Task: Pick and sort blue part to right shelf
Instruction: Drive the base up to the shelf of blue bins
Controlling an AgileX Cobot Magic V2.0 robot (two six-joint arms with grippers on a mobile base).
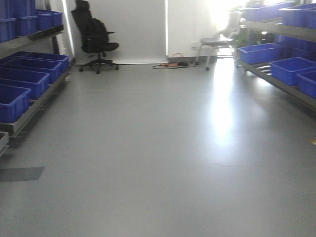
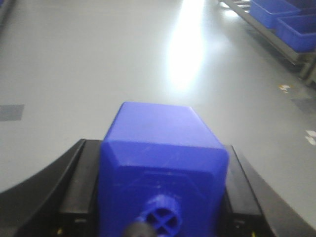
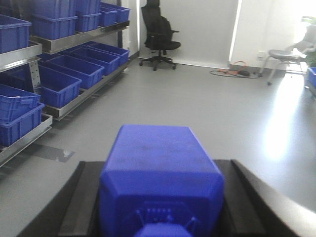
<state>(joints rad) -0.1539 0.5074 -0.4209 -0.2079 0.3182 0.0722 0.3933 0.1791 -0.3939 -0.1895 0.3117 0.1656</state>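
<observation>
The grey floor fills most of the front view, with glare from the top right and a dark patch at lower left; nothing stands on the open floor in the middle. The left shelf runs along the left edge and the right shelf along the right edge, both loaded with blue bins. At the top of the frame stand a black office chair and a pale chair, with an orange cable on the floor between them.

In the left wrist view, the left blue part fills the lower centre; it is solid blue, boxy with sloped shoulders, its cross-marked neck toward the camera. The left gripper has its black fingers clamped against both sides. In the right wrist view, the right blue part looks alike at lower centre; the right gripper is closed on it the same way.
</observation>
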